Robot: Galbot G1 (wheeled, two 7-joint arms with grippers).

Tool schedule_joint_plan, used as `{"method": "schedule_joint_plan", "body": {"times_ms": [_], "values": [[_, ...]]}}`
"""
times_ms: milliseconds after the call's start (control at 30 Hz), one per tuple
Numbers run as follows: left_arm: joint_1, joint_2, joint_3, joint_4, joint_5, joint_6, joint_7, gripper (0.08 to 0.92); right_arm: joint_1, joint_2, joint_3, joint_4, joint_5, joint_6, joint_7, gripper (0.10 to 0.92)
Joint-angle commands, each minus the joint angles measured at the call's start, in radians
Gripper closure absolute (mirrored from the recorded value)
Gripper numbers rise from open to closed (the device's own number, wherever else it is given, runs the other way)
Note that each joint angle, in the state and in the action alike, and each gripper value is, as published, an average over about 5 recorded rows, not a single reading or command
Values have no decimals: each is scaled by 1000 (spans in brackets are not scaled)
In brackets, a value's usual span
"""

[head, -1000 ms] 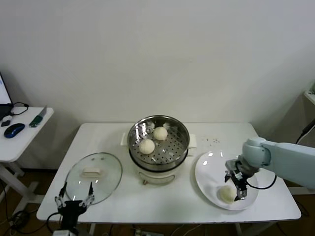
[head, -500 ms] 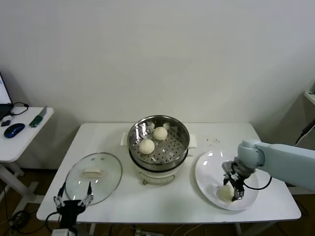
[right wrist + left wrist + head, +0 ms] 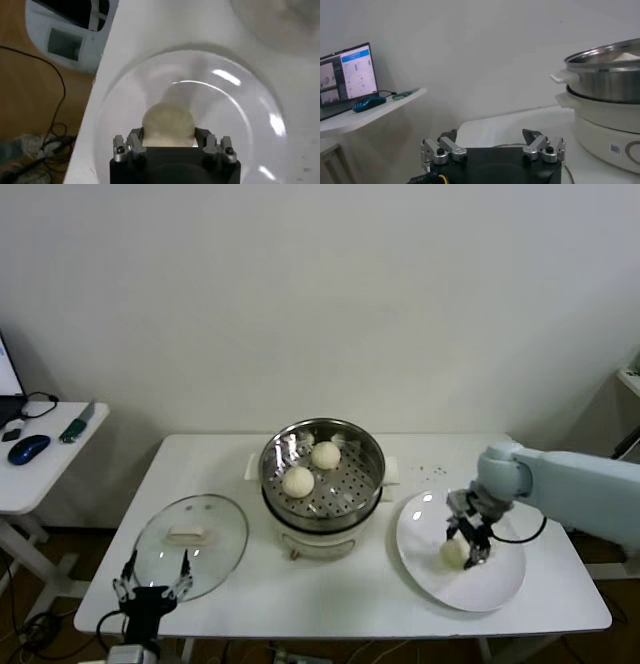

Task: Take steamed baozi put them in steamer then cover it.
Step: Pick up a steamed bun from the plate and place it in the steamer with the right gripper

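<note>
My right gripper [image 3: 462, 546] is shut on a cream-white baozi [image 3: 453, 553], lifted slightly above the white plate [image 3: 490, 584] at the table's right. In the right wrist view the baozi [image 3: 168, 125] fills the gap between the fingers [image 3: 135, 141] over the plate [image 3: 240, 130]. Two more baozi [image 3: 298, 481] [image 3: 326, 455] lie in the shiny steamer [image 3: 372, 454] on its cream pot at the table's middle. The glass cover [image 3: 225, 529] with its cream handle rests on the table's left front. My left gripper [image 3: 152, 583] hangs open above the table's front left edge, near the cover.
A side table [image 3: 40, 474] at the far left holds a mouse and a tool. In the left wrist view the steamer [image 3: 610, 75] stands to one side and a laptop [image 3: 347, 70] sits on the side table. Small dark crumbs [image 3: 432, 472] lie behind the plate.
My right gripper has shut on the baozi and carried it back and a little leftward over the plate, rising slightly. The left arm has barely moved.
</note>
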Motion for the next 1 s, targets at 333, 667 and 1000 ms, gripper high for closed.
{"method": "schedule_joint_plan", "body": {"times_ms": [333, 667, 1000], "values": [[-14, -3, 36, 15, 9, 6, 2, 177, 587, 330, -160, -30, 72, 464, -114, 355], [-6, 9, 30, 18, 7, 5, 15, 177, 361, 606, 30, -137, -62, 521, -102, 349], [-23, 21, 26, 31, 3, 11, 18, 177, 232, 749, 15, -249, -209, 679, -96, 338]]}}
